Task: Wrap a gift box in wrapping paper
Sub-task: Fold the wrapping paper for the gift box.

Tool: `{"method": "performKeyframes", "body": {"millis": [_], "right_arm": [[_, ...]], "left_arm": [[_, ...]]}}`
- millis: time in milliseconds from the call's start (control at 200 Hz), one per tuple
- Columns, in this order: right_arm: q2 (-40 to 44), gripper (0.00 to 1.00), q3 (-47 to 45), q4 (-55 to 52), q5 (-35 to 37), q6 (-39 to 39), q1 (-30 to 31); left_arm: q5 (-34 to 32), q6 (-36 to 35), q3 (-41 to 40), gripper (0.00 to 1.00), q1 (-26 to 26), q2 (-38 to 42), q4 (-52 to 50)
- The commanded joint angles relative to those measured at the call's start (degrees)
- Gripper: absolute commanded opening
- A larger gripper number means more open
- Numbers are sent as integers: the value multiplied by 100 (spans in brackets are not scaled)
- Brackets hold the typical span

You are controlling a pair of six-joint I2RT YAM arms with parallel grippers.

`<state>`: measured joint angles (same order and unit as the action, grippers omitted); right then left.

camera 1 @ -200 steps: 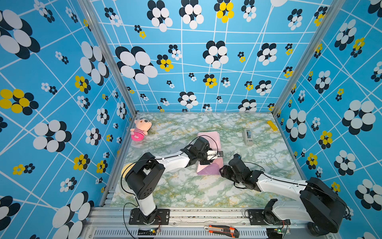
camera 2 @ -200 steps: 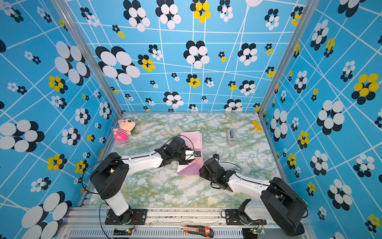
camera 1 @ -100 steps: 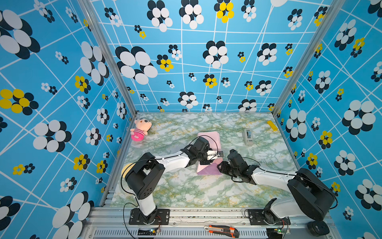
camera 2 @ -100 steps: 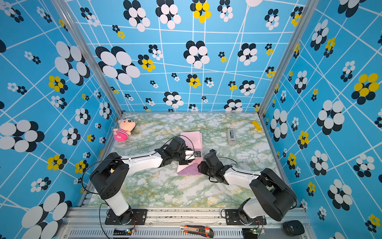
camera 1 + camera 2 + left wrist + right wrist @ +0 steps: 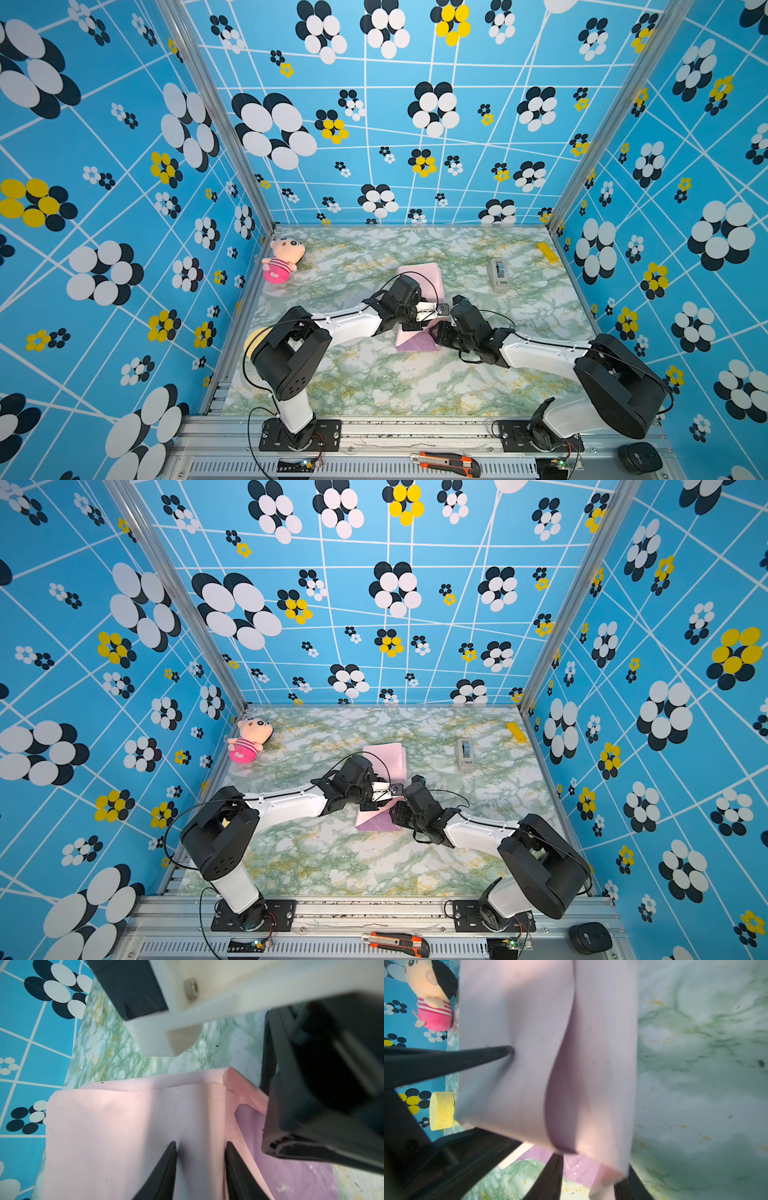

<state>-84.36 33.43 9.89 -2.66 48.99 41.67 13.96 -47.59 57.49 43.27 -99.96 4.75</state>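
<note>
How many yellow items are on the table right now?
2: a yellow block at the far right corner by the wall, and a yellow sponge at the near left edge behind the left arm. Others may hide under the wrapping paper.

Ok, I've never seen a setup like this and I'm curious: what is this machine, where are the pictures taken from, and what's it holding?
These are two robot arms on a marble-patterned table, each ending in a two-fingered gripper. Two pictures look down from overhead, and two come from cameras on the wrists. Between the arms lies pink and lilac wrapping paper, folded over something hidden. The left gripper rests its spread fingers on it. The right gripper straddles a flap, but its grip is unclear. A plush doll and a tape dispenser lie aside.
</note>
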Motion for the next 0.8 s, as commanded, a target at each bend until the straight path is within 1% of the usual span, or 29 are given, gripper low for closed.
{"method": "performKeyframes", "body": {"millis": [0, 345, 525, 795], "right_arm": [[-102, 42, 151, -60, 143, -74, 54], [-438, 44, 252, 339, 70, -42, 172], [-582, 45, 173, 755, 122, -70, 219], [-1019, 40, 47, 1385, 80, 8, 283]], "left_arm": [[194, 92, -56, 40, 46, -111, -229], [204, 100, -50, 40, 64, -128, -229], [221, 119, -54, 40, 68, -129, -221], [245, 163, -63, 40, 67, -122, -190]]}}
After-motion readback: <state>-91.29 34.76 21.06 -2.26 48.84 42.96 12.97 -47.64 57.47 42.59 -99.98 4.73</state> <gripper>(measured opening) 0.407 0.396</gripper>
